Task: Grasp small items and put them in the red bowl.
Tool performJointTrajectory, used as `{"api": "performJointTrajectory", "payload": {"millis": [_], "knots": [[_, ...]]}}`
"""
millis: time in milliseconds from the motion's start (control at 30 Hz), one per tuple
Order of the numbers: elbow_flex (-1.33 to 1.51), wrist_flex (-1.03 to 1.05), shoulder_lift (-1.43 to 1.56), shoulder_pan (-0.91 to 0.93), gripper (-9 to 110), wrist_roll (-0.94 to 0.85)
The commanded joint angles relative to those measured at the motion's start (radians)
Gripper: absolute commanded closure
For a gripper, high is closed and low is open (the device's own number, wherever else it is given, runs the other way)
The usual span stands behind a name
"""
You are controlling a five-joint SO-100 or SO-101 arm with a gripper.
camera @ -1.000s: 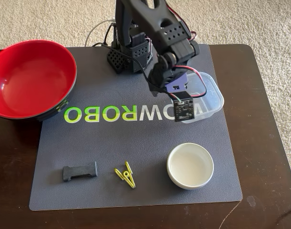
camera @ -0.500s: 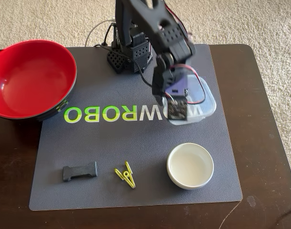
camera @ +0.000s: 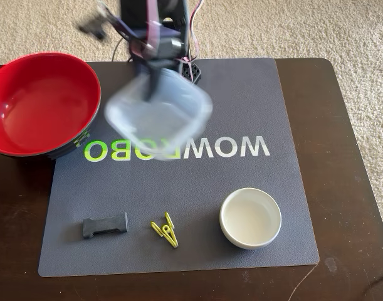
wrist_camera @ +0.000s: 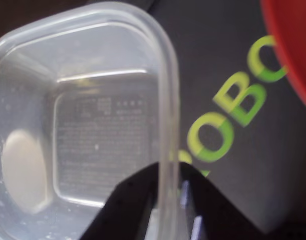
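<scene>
Clear square plastic tub [wrist_camera: 82, 135] fills most of the wrist view, its right-hand rim pinched between the black jaws at the bottom edge, one finger inside the wall and one outside; beyond it lie the green letters of the mat [wrist_camera: 228, 60] and, at the top right corner, a slice of the red bowl [wrist_camera: 293, 45]. From the fixed view, nearest the camera on the dark mat [camera: 254, 94] sit the black plastic buckle piece [camera: 104, 225] at the left, the yellow-green clip [camera: 165, 230] just right of it, and the small round white bowl [camera: 251, 217] further right, all well apart from one another. Above them the tub [camera: 158, 116] hangs in the air, blurred, over the printed lettering and near the red bowl [camera: 41, 103], which rests at the left edge of the mat on the dark wooden surface [camera: 348, 188]. Behind the tub the arm [camera: 155, 31] is smeared by motion, with pale carpet [camera: 316, 28] beyond
</scene>
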Motion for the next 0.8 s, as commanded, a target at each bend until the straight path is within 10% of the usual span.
{"api": "performJointTrajectory", "payload": {"millis": [0,400,533,767], "knots": [[0.014,-0.018,0.084,0.420,102,0.133],[0.423,-0.615,0.026,0.842,101,0.118],[0.393,-0.552,-0.008,0.830,71,0.094],[-0.009,-0.103,-0.100,0.574,66,0.003]]}}
